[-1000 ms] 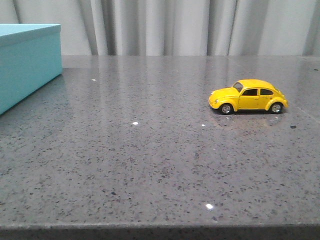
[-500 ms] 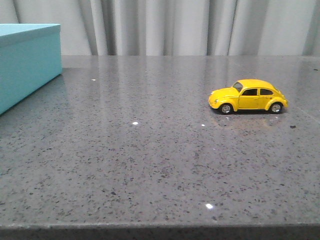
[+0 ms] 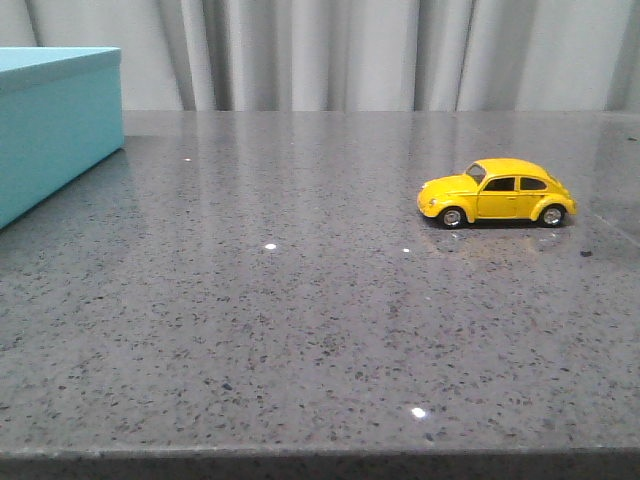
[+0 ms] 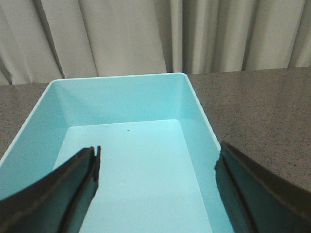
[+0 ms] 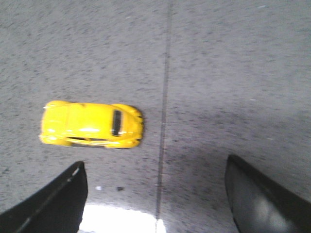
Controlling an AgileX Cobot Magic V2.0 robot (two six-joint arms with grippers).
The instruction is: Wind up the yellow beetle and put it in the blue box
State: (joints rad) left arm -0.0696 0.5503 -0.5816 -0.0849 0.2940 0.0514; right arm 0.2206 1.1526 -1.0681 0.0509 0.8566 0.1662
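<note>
The yellow beetle stands on its wheels on the grey speckled table at the right, nose to the left. From above, the right wrist view shows the yellow beetle just beyond my right gripper, which hangs open and empty above the table. The blue box sits at the far left of the table. Its lidless, empty inside fills the left wrist view, and my left gripper hovers open over it with nothing between its fingers. Neither gripper appears in the front view.
A grey curtain closes off the back of the table. A thin seam runs across the tabletop beside the car. The table's front edge lies at the bottom of the front view.
</note>
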